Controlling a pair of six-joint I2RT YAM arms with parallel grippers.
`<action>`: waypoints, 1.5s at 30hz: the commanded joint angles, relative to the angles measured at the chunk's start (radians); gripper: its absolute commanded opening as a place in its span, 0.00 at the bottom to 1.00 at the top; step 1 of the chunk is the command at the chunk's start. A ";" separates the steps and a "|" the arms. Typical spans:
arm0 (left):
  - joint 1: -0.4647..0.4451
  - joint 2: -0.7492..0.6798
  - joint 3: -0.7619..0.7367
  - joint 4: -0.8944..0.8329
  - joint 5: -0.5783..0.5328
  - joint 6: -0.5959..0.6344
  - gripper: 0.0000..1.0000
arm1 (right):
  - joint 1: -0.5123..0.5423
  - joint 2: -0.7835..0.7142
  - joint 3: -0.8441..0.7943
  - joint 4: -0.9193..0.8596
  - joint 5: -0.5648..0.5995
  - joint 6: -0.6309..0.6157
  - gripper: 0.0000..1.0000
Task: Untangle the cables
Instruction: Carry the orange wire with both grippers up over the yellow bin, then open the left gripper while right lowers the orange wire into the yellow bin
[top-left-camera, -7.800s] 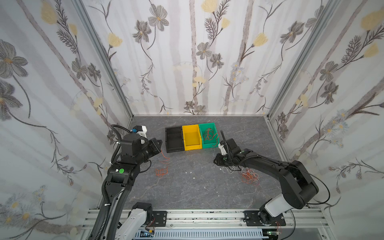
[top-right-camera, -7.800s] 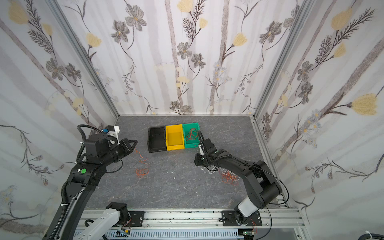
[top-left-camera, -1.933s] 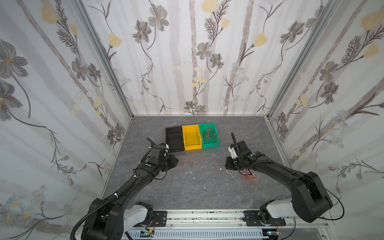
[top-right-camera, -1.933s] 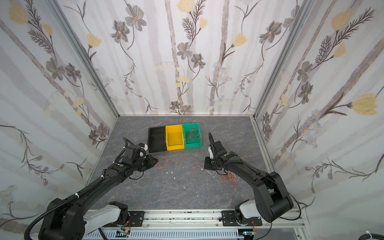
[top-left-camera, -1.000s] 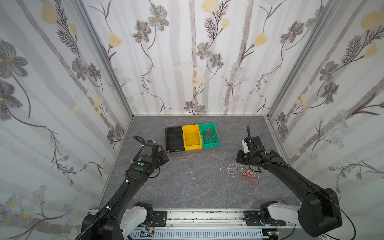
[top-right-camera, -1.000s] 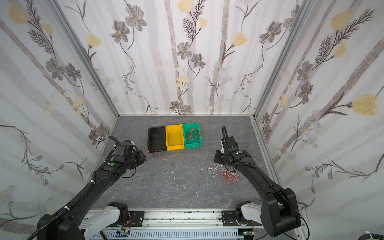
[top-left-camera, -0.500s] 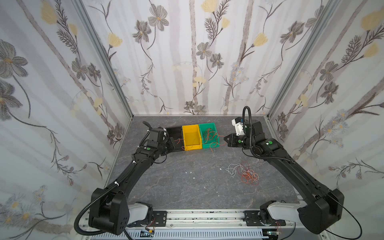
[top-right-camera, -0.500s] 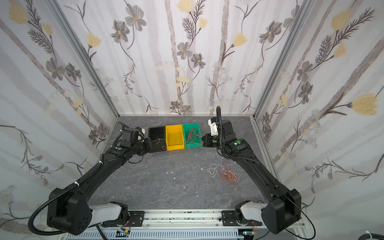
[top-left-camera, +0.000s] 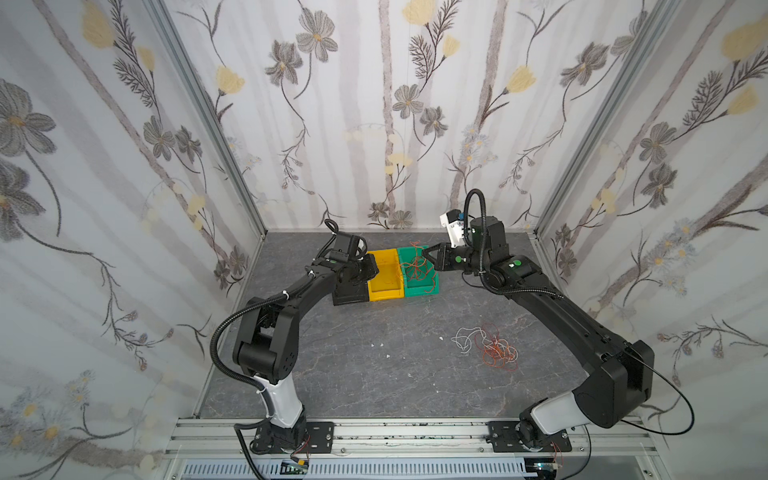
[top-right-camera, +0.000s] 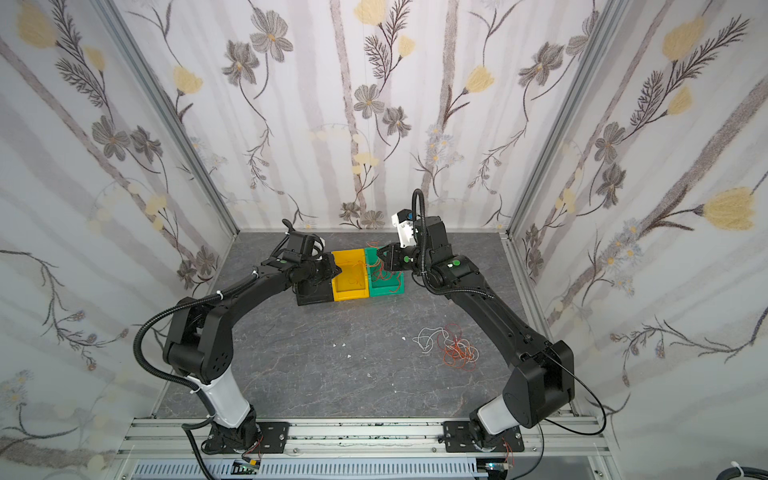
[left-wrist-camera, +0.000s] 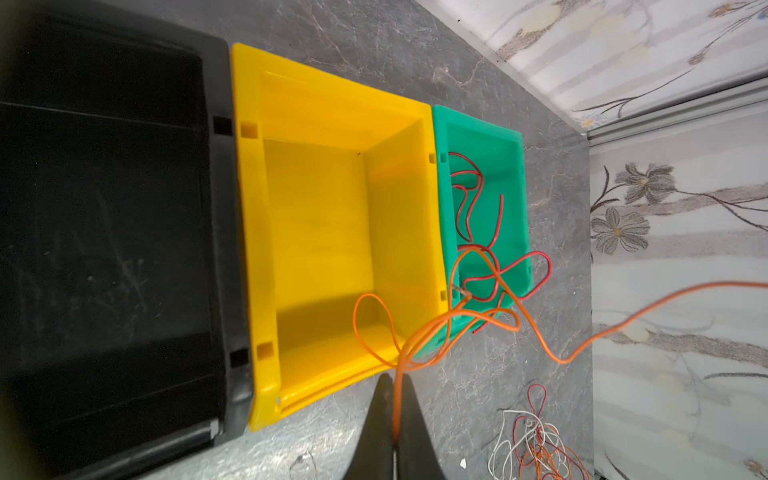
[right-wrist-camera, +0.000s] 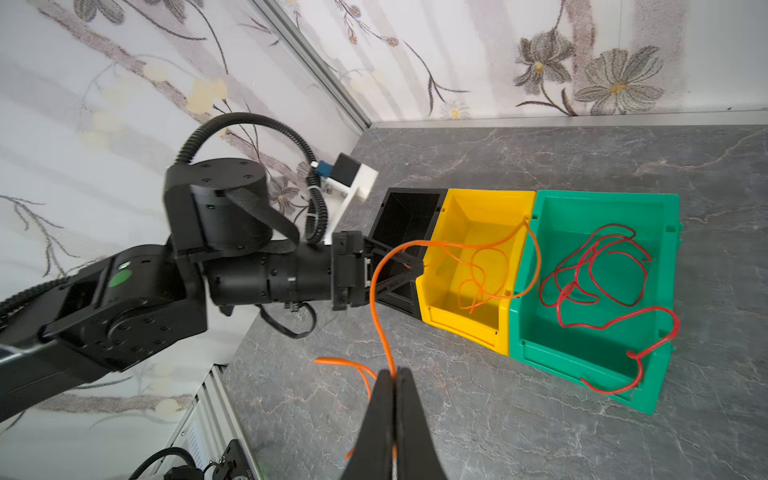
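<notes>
1. The left gripper (left-wrist-camera: 392, 384) has its two black fingers pressed together on a thin, floppy orange cable (left-wrist-camera: 559, 361), which comes out from between the tips.
2. The right gripper (right-wrist-camera: 392, 376) is clamped on the same orange cable. A short free end curls out just beside its fingers.
3. Between the two grippers the orange cable hangs slack. It loops down into an open rectangular yellow plastic bin (left-wrist-camera: 316, 216) just beyond the left gripper's tips. From there it crosses to the right gripper, which faces the left one.
4. An open rectangular black plastic bin (left-wrist-camera: 104, 208) lies directly under and beside the left gripper, touching the yellow bin.
5. An open rectangular green plastic bin (right-wrist-camera: 602, 199) touches the yellow bin on the side away from the left gripper. In both top views the right gripper's tips hang above its far edge.
6. Thin red cables (left-wrist-camera: 500, 216) lie coiled inside the green bin, below the right gripper. One loop spills over the bin's rim onto the grey marbled tabletop (top-left-camera: 353, 353).
7. A loose tangle of orange, red and white cables (top-left-camera: 496, 351) lies flat on the tabletop. It is well apart from both grippers, back behind the right gripper beside that arm's forearm, and touches neither bin nor arm.
</notes>
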 joint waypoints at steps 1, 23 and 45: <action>-0.001 0.056 0.056 0.008 -0.002 -0.021 0.02 | 0.004 0.026 0.037 0.099 -0.068 0.011 0.00; 0.065 0.033 0.043 -0.094 -0.019 -0.022 0.38 | 0.010 0.275 0.157 0.205 -0.246 0.083 0.00; 0.168 -0.286 -0.217 -0.063 -0.019 -0.016 0.43 | -0.003 0.653 0.427 0.110 -0.126 0.175 0.00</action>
